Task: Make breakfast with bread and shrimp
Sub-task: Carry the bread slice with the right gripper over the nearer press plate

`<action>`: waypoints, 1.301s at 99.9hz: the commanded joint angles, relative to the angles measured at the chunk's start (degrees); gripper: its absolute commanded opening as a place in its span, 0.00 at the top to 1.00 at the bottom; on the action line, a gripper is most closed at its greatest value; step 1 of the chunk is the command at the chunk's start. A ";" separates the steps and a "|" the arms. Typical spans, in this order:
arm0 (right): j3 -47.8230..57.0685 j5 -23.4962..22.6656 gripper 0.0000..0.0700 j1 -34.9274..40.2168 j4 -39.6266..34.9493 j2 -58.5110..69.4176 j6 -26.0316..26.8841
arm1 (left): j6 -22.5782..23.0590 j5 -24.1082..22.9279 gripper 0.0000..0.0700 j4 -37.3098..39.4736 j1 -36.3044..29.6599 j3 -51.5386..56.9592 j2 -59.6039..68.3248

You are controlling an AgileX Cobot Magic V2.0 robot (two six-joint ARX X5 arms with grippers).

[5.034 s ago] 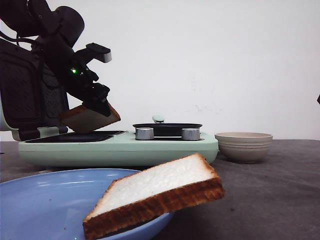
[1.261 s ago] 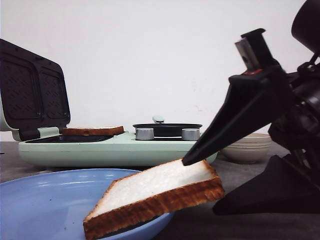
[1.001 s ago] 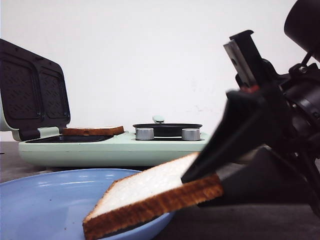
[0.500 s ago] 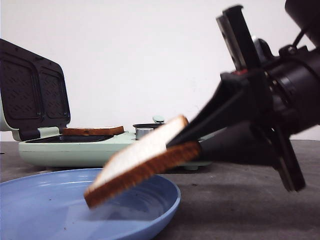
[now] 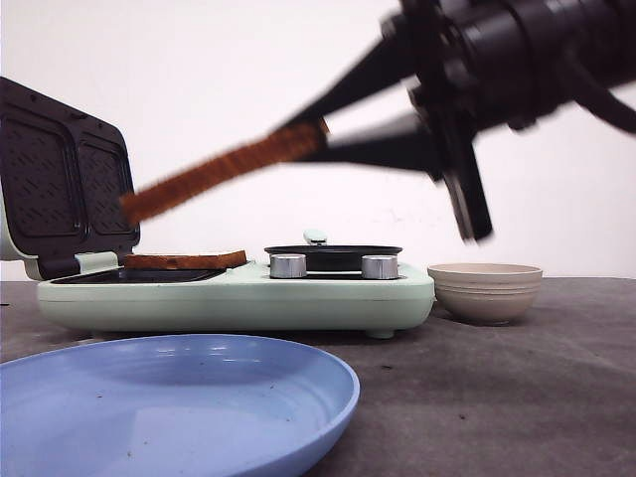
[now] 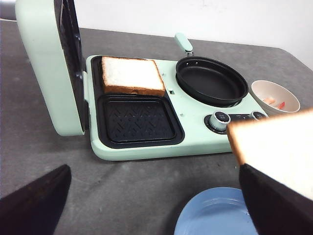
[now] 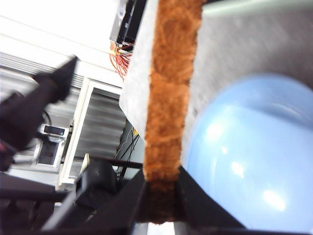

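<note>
**Q:** How far along is the breakfast run?

**Me:** About halfway on the bread, I'd say. One slice of bread (image 6: 131, 74) already lies flat in the back grill well of the mint-green sandwich maker (image 6: 146, 149), upper middle of the left wrist view. The front well (image 6: 137, 120) below it has nothing in it. My right gripper (image 5: 328, 139) is clamped on the crust edge of the second slice (image 5: 219, 171), which hangs in the air across the upper middle of the front view, blurred, above the machine and well clear of the blue plate (image 5: 298, 383) at lower left.

**Q:** And the shrimp?

**Me:** Not touched as far as I can see. They're a few pink-orange bits (image 6: 274, 102) in the beige bowl (image 6: 288, 95) at the right edge of the left wrist view. The black pan (image 6: 211, 79) beside the grill wells looks bare.

**Q:** Left arm?

**Me:** Left gripper (image 6: 156, 205) is spread wide with nothing between the fingers, dark tips showing in the bottom corners of its own view. My guess: second slice goes in the free well, shrimp after.
</note>
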 commanded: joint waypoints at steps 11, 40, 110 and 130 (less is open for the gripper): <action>9.44 0.31 1.00 0.02 -7.61 3.69 -6.82 | 0.63 -0.11 0.00 0.63 0.00 0.22 -0.07; 24.39 -0.61 1.00 -0.66 -10.93 16.61 -8.74 | 0.61 -0.11 0.00 0.66 0.00 0.22 -0.07; 49.72 -2.27 1.00 -0.98 -12.11 44.70 -4.07 | 0.57 -0.11 0.00 0.68 0.00 0.22 -0.07; 49.75 -1.07 1.00 -0.98 -12.41 46.71 -4.13 | 0.57 -0.11 0.00 0.63 0.00 0.22 -0.07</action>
